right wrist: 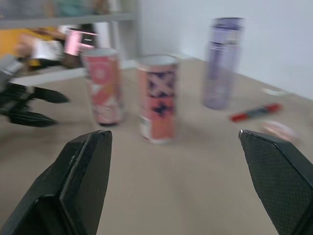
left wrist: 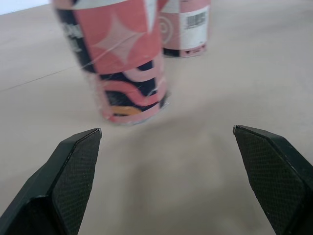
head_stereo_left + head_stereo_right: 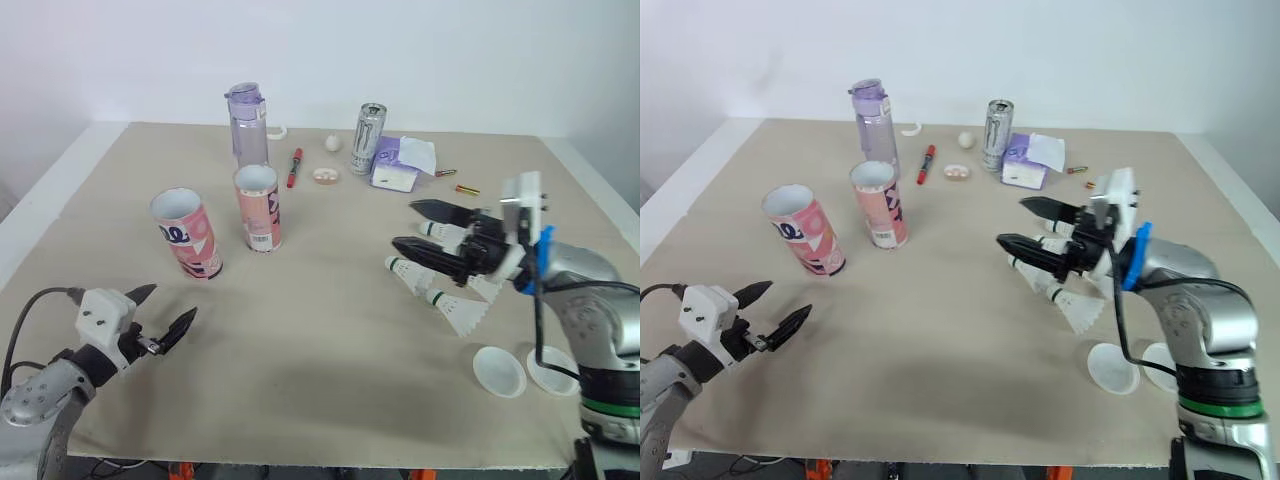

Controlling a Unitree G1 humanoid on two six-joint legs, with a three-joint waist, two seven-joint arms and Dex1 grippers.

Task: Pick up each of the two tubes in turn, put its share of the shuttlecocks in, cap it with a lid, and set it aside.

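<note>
Bare worktop (image 3: 320, 330) is recorded across the middle, between the left gripper (image 3: 172, 303) and the right gripper (image 3: 403, 224). Open surface is also noted from the spread left fingers (image 2: 63, 181) to the nearer tube (image 3: 186, 233). A narrow gap is seen between it and the farther tube (image 3: 257, 207). Just behind the latter, passage is blocked by a purple bottle (image 3: 247, 125). The rear is crowded by a pen (image 3: 295, 167), a can (image 3: 368, 138) and a tissue pack (image 3: 397, 165). Shuttlecocks (image 3: 462, 316) are strewn beneath the right gripper. A lid (image 3: 499, 370) and a second lid (image 3: 553, 370) are found near the front right edge.
</note>
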